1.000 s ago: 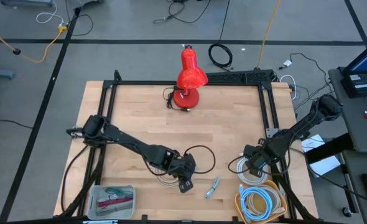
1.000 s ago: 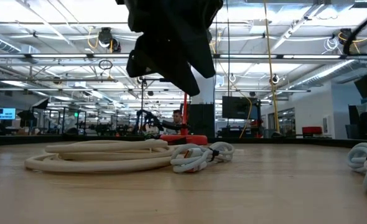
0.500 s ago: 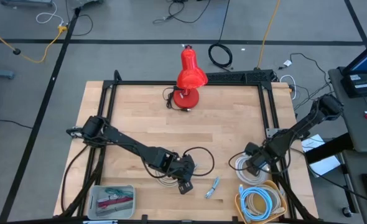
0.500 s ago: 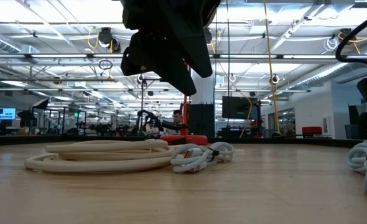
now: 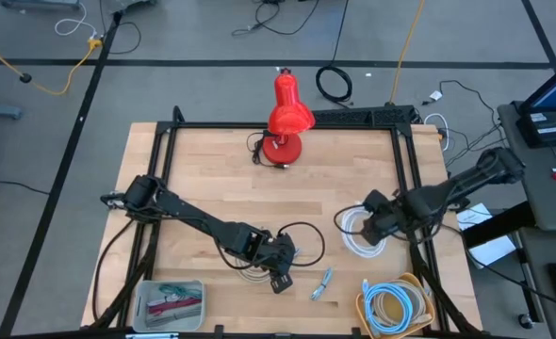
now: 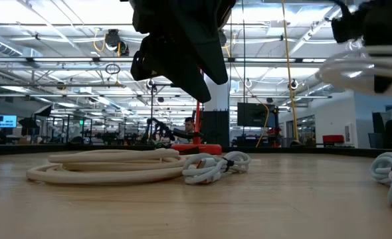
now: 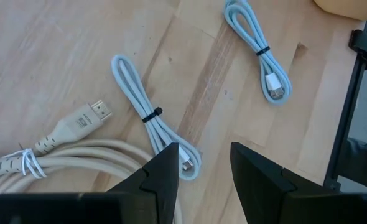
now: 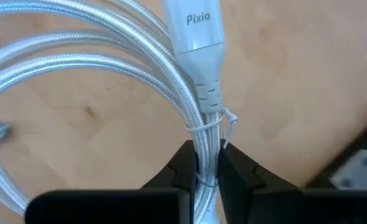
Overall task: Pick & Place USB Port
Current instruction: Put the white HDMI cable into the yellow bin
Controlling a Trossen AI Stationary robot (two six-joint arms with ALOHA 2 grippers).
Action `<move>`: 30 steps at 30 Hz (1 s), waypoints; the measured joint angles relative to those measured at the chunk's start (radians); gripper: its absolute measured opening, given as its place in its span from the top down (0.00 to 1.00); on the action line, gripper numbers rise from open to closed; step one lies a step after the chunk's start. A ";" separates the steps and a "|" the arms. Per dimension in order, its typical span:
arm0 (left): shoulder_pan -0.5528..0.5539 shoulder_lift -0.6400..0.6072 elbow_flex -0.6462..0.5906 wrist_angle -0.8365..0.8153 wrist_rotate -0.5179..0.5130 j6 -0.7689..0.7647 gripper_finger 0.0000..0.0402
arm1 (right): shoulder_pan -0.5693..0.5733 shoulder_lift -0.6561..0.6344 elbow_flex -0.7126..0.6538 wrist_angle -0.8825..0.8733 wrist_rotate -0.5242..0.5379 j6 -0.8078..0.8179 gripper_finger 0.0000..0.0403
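Note:
A white braided cable coil [image 5: 353, 229] with a white plug marked Pixio [image 8: 196, 25] hangs above the table's right part, with my right gripper [image 5: 380, 221] shut on it. In the low view the coil [image 6: 359, 70] floats high at the right. My left gripper [image 5: 279, 275] stands open above the table near its front middle, over a beige cable coil [image 5: 257, 264] that lies flat on the wood. A small pale-blue tied cable [image 7: 151, 115] lies just beyond its fingers. My right gripper pinches the coil's bunched strands [image 8: 208, 140] between its two fingers, at the white zip tie just behind the plug's ribbed sleeve. Several strands lie together in the pinch, and the fingers lie across them. The coil is lifted clear of the table and hangs roughly level.
A tan basket [image 5: 419, 299] holding pale cables stands at the front right. A grey tray [image 5: 170, 301] sits at the front left, and a red lamp [image 5: 286, 118] at the far middle. A second pale-blue cable [image 7: 261, 53] and a beige plug [image 7: 78, 123] lie near my left gripper.
My right gripper has shut on the white coil, risen, and gone toward the table's far and left side. The coil has come up off the wood beside the basket and now hangs clear.

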 joint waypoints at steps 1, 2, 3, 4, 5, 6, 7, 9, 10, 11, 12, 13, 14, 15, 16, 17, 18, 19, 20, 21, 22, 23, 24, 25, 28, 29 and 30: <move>0.000 0.000 0.000 0.000 0.000 0.001 0.64 | -0.006 0.000 0.035 -0.013 -0.009 -0.007 0.93; -0.002 0.000 0.000 0.000 0.000 0.004 0.64 | -0.010 -0.001 0.071 -0.018 -0.024 -0.013 0.93; -0.003 0.000 0.000 0.000 0.000 0.004 0.64 | -0.011 -0.004 0.105 -0.014 -0.044 -0.011 0.93; -0.005 0.000 0.000 -0.001 -0.001 0.004 0.64 | -0.007 -0.003 0.138 -0.010 -0.076 -0.007 0.93; -0.007 0.000 0.000 -0.001 -0.002 0.004 0.64 | 0.005 0.002 0.167 -0.006 -0.111 0.008 0.93; -0.011 0.000 0.000 -0.004 -0.002 0.004 0.64 | 0.023 0.007 0.192 -0.009 -0.143 0.027 0.93; -0.014 0.000 0.000 -0.006 -0.002 0.004 0.64 | 0.048 0.012 0.214 -0.009 -0.186 0.055 0.93; -0.023 0.000 0.000 -0.012 -0.008 0.004 0.64 | 0.114 0.021 0.256 -0.002 -0.251 0.123 0.93; -0.029 0.000 0.000 -0.018 -0.016 0.003 0.64 | 0.150 0.030 0.271 0.002 -0.281 0.159 0.93; -0.035 0.000 0.000 -0.024 -0.024 0.002 0.64 | 0.189 0.042 0.282 0.009 -0.305 0.196 0.93; -0.041 0.000 0.000 -0.031 -0.033 -0.003 0.64 | 0.227 0.056 0.288 0.019 -0.328 0.236 0.93; -0.047 0.000 0.000 -0.039 -0.039 -0.007 0.64 | 0.268 0.072 0.292 0.031 -0.347 0.279 0.93; -0.053 0.000 0.000 -0.046 -0.045 -0.013 0.64 | 0.305 0.089 0.295 0.048 -0.367 0.325 0.93; -0.060 0.000 0.000 -0.053 -0.052 -0.018 0.64 | 0.342 0.105 0.296 0.073 -0.387 0.368 0.93; -0.066 0.000 0.000 -0.062 -0.061 -0.024 0.64 | 0.374 0.123 0.298 0.105 -0.399 0.408 0.93; -0.073 0.000 0.000 -0.070 -0.071 -0.030 0.64 | 0.404 0.143 0.298 0.140 -0.411 0.441 0.93; -0.080 0.000 0.000 -0.076 -0.081 -0.032 0.64 | 0.429 0.167 0.298 0.176 -0.420 0.471 0.93; -0.085 0.000 0.000 -0.081 -0.094 -0.037 0.64 | 0.450 0.189 0.298 0.208 -0.421 0.496 0.93; -0.090 0.000 0.000 -0.087 -0.105 -0.039 0.64 | 0.466 0.211 0.298 0.235 -0.421 0.520 0.93; -0.094 0.000 0.000 -0.090 -0.118 -0.042 0.64 | 0.477 0.232 0.298 0.260 -0.421 0.540 0.93; -0.098 0.000 0.000 -0.091 -0.125 -0.045 0.64 | 0.486 0.250 0.298 0.279 -0.421 0.556 0.93; -0.100 0.000 0.000 -0.092 -0.129 -0.047 0.64 | 0.495 0.270 0.298 0.293 -0.422 0.570 0.93; -0.103 0.000 0.000 -0.094 -0.132 -0.048 0.64 | 0.502 0.290 0.298 0.301 -0.434 0.585 0.93; -0.103 0.000 0.000 -0.094 -0.132 -0.049 0.64 | 0.506 0.309 0.298 0.293 -0.451 0.595 0.93; -0.102 0.000 0.000 -0.094 -0.133 -0.048 0.64 | 0.522 0.366 0.298 0.216 -0.526 0.609 0.93; -0.101 0.000 0.000 -0.094 -0.133 -0.046 0.64 | 0.528 0.383 0.298 0.184 -0.545 0.609 0.93; -0.100 0.000 0.000 -0.094 -0.132 -0.043 0.64 | 0.533 0.397 0.298 0.150 -0.560 0.609 0.93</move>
